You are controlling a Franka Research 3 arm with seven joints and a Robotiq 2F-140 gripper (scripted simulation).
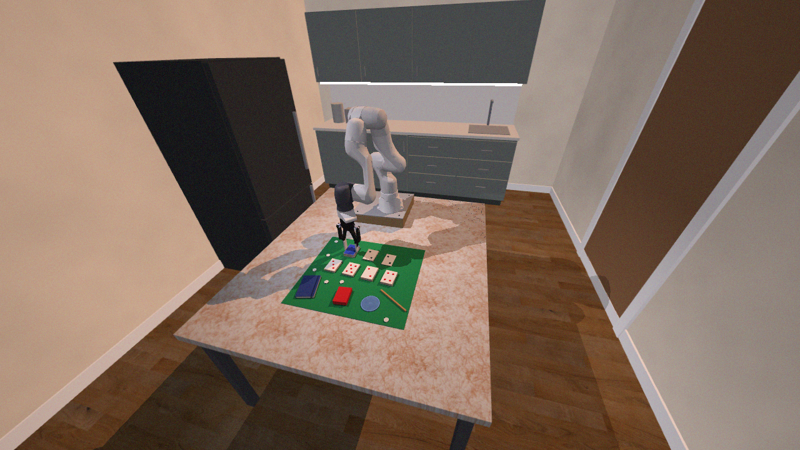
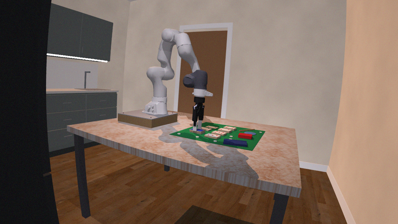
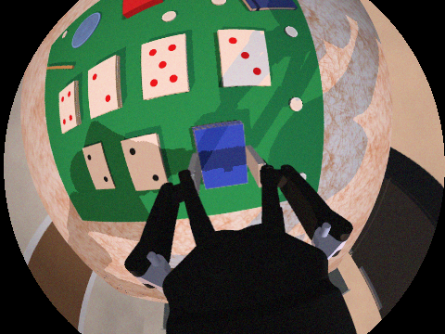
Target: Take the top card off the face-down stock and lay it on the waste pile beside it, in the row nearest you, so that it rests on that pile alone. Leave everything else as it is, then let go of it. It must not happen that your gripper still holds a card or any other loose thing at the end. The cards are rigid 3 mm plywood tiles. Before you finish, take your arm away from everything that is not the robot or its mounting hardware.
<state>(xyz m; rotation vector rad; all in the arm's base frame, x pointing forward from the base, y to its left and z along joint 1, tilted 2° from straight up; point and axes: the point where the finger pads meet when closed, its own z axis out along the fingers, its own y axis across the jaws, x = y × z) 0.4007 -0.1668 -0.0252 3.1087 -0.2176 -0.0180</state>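
The tool [image 3: 225,174] grips the blue-backed top card [image 3: 221,155] by its two side edges at the face-down stock [image 2: 196,130], beside the waste pile [image 3: 144,161] on the green mat [image 1: 357,310].
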